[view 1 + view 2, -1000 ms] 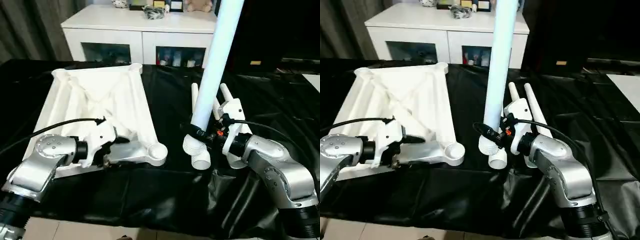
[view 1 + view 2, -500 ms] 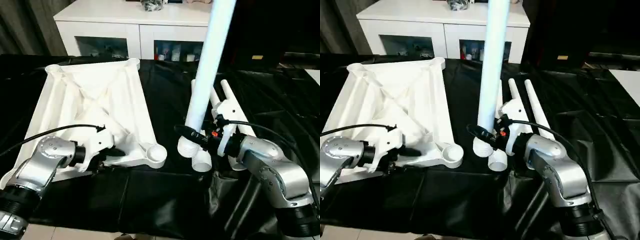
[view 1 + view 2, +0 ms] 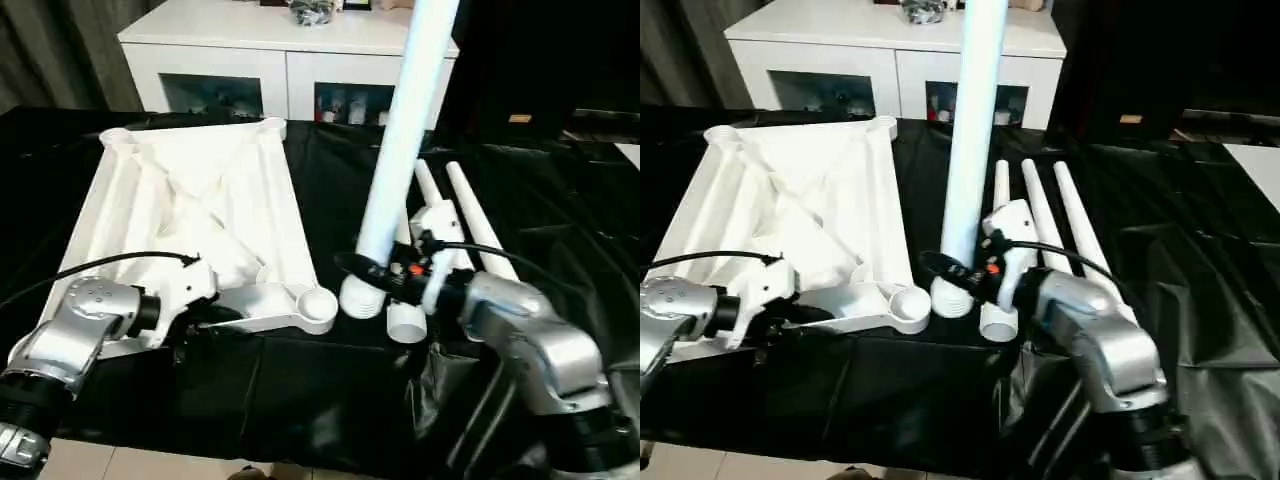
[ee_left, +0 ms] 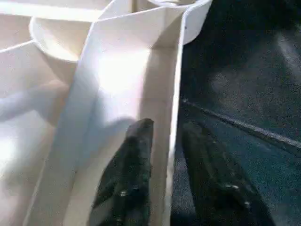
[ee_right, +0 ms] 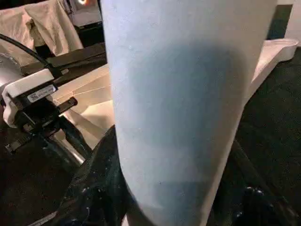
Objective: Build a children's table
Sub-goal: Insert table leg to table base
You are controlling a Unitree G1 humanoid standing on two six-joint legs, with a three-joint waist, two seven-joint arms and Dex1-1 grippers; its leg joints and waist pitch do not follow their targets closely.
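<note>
The white tabletop [image 3: 200,200] lies ribbed side up on the black cloth, with its near right corner socket [image 3: 318,300] facing up. My left gripper [image 4: 167,141] is at the near rim, one finger inside the rim wall and one outside, pressed close on it. My right gripper [image 3: 375,272] is shut on a long white leg [image 3: 400,130] near its lower end. The leg stands almost upright, tilted right at the top. Its ribbed lower end [image 3: 360,298] hangs just right of the corner socket, apart from it.
Three more white legs [image 3: 475,230] lie side by side on the black cloth [image 3: 330,400] under my right arm, wide ends towards me. A white glass-doored cabinet [image 3: 290,40] stands behind the work. The cloth's front edge drops to the floor.
My left gripper's fingers have closed in on the tabletop's near rim. My right arm has carried the upright leg left, closer to the corner socket. The camera has shifted too.
</note>
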